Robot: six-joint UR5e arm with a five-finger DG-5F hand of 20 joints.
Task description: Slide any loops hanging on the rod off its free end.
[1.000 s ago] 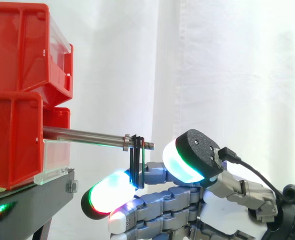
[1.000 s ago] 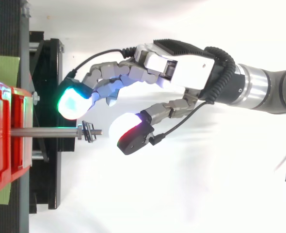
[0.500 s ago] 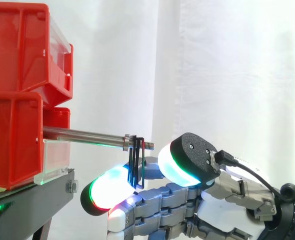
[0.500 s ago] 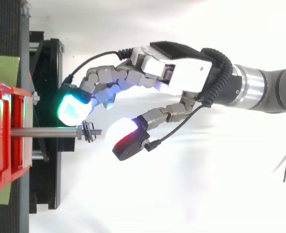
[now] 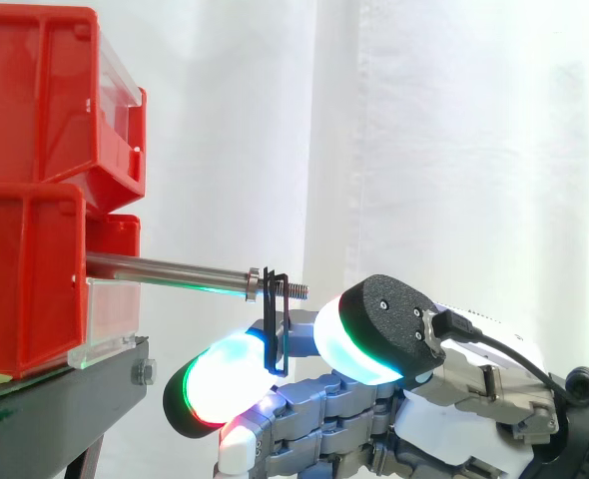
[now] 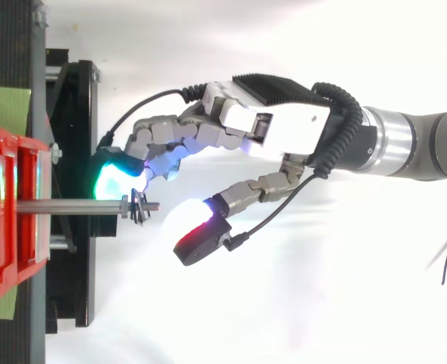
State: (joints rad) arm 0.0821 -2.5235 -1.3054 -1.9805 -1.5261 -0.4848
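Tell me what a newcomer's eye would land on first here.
The hand on the right, with its brightly glowing pads set either side of the black loops. Those loops hang near the threaded free end of a steel rod that juts from the red bins at left.

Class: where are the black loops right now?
Side view: the loops hang at the rod's threaded free end, right of the red bins, close by the hand.

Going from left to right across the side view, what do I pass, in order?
The red bins → rod sticking out of them → loops hanging near the rod's free end → palm of the hand.
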